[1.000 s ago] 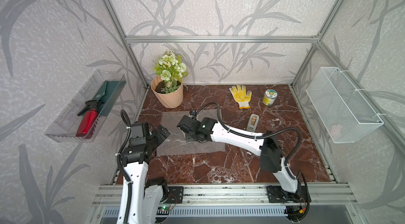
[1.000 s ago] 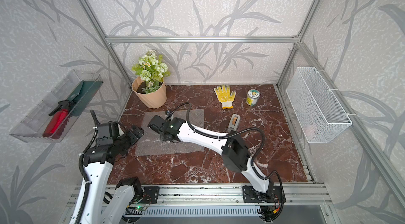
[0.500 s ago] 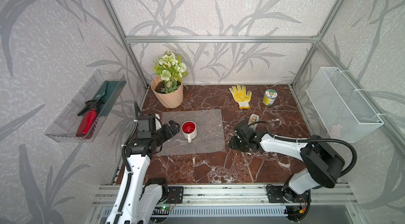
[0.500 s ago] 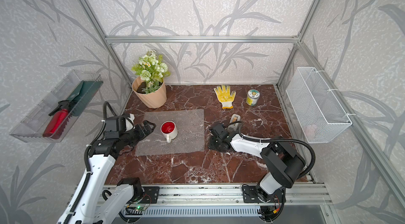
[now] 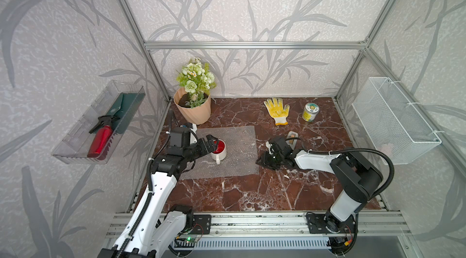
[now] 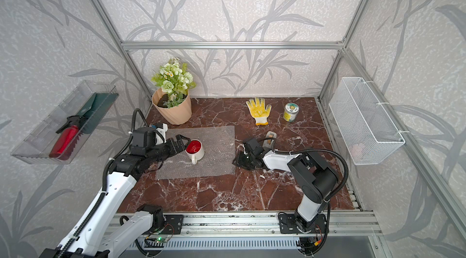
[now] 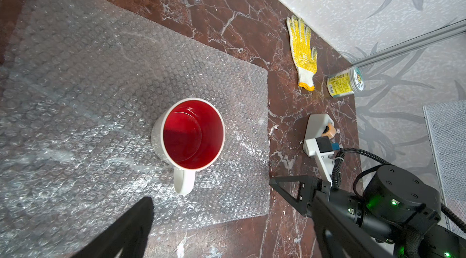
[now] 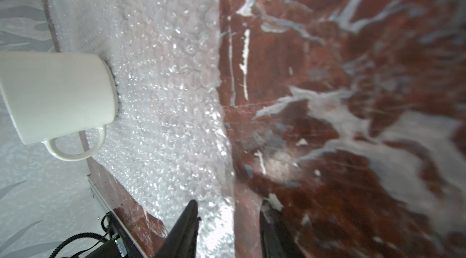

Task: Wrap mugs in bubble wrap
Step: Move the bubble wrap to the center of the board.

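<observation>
Your right gripper (image 8: 228, 203) sits low at the table (image 5: 239, 193) with its jaws parted. The near edge of the bubble wrap (image 8: 164, 92) runs into the gap between them, with one finger over the sheet and the other over bare marble. Nothing is pinched yet.

Your left gripper (image 6: 183, 144) is spread wide and empty. The mug (image 6: 194, 150) stands upright just ahead of its fingertips, on the sheet, with the handle turned away from the jaws' line. From the top views you cannot tell whether a fingertip touches the rim.

The likeliest failure is at the right jaws. The film is thin and lies flat, so a finger that does not get under the edge will probably scrape the marble and close on nothing, or only crease the sheet.

If the pinch is shallow, I judge the slick plastic will slide out as soon as you lift.

A good pinch carries a risk too. The mug stands well beyond the right jaws on the same sheet, so a sideways tug would drag its footing and could tip it off the bubbles.

Watch the left jaws as well. Spread this wide and this close to the rim, a small forward drift could knock the mug over before the wrap reaches it.

The left arm also hangs over that side of the sheet and might pin it.
</observation>
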Robot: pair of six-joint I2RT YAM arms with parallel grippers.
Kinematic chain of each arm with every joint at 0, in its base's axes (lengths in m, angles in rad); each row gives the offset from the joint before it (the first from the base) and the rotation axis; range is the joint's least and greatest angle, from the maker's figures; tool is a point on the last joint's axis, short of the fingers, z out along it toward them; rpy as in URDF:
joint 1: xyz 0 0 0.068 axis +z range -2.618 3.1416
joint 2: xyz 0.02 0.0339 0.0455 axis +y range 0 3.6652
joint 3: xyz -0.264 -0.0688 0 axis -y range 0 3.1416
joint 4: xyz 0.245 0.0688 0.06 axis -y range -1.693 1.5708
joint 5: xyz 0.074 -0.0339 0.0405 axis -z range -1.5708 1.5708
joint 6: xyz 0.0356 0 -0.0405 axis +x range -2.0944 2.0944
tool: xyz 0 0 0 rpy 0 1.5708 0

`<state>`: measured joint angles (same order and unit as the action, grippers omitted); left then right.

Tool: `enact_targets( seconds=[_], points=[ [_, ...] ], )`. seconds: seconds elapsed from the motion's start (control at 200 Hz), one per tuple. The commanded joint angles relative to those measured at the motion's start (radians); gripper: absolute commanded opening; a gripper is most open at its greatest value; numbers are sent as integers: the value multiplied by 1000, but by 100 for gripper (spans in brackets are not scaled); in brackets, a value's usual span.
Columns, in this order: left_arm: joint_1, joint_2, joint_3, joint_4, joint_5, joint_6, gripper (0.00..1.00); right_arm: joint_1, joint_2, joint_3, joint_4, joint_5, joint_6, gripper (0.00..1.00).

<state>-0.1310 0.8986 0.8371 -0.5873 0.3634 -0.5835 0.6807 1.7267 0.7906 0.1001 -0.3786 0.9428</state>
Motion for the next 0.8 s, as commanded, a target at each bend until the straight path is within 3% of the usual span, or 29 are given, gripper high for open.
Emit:
enact_targets(
  seconds=[0.0,0.14,0.415,0.62,0.795],
  points=[
    [-5,-8,27,13,-11,7,99,0,72,-16,59,-48,45,41],
    [-6,-27,18,39,-6,-14,99,-1,129,-20,133,-67,86,35],
    [-6,-25,-4,12,-58,-18,99,-18,93,-2,69,-7,51,0],
    [-20,20,-26,16,-51,-24,99,-66,-88,-45,-115,96,-31,0],
    [-80,56,-28,28,-75,-32,99,-97,-202,-116,-232,98,-94,0]
  ],
)
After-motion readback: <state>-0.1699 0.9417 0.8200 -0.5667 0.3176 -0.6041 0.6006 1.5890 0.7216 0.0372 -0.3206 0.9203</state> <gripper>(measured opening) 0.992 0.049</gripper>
